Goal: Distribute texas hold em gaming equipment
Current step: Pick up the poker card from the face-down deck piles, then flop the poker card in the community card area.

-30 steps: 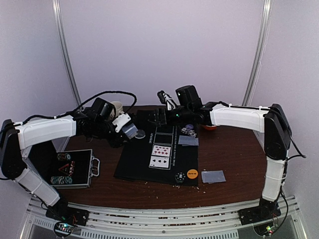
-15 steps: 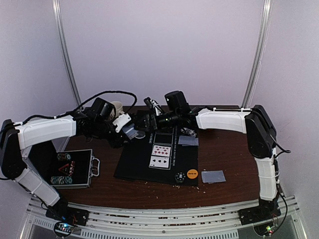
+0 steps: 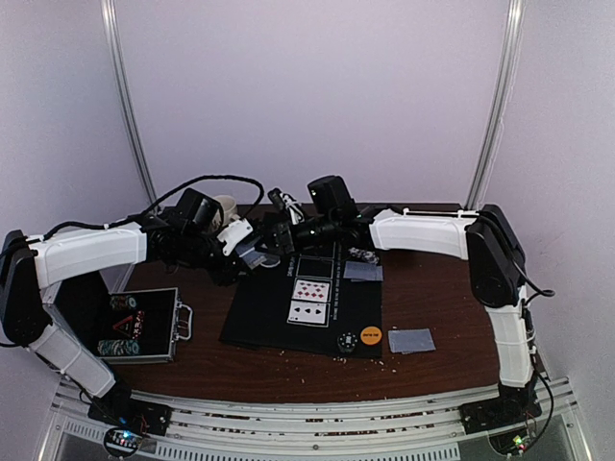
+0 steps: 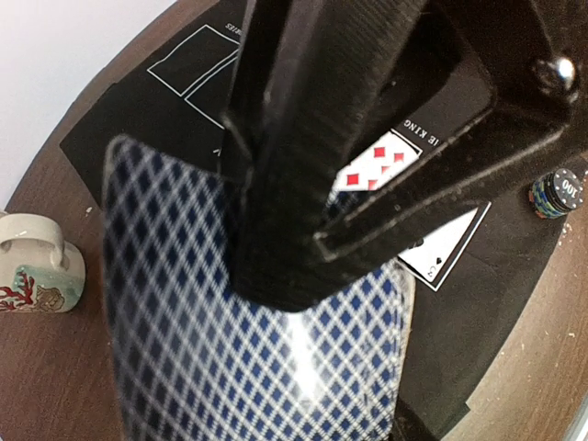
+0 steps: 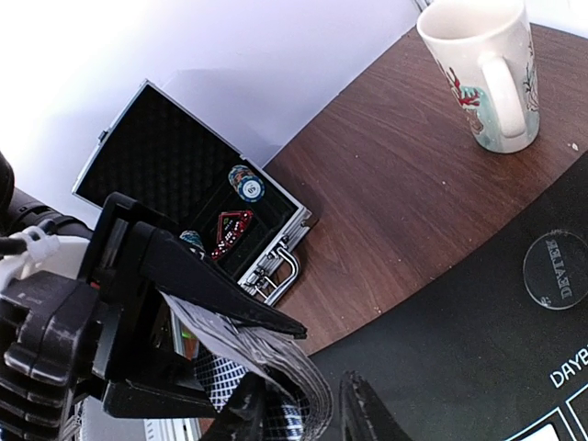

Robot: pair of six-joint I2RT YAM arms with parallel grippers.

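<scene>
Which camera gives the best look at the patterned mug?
Right wrist view: the mug shows nearly whole, handle and pattern clear. The left wrist view crops it at the edge; the top view shows only a small part behind the left arm.

A dark wooden table (image 3: pixel 442 298) enclosed by pale walls (image 3: pixel 317 96)
Slanted metal poles (image 3: pixel 130 106) are seen at upper left and upper right; a ribbed metal rail (image 3: pixel 307 423) is fixed along the bottom edge.

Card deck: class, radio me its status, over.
Left gripper clamped on deck. Right gripper at deck's edge, grip unclear. Mug stands apart from both.
</scene>
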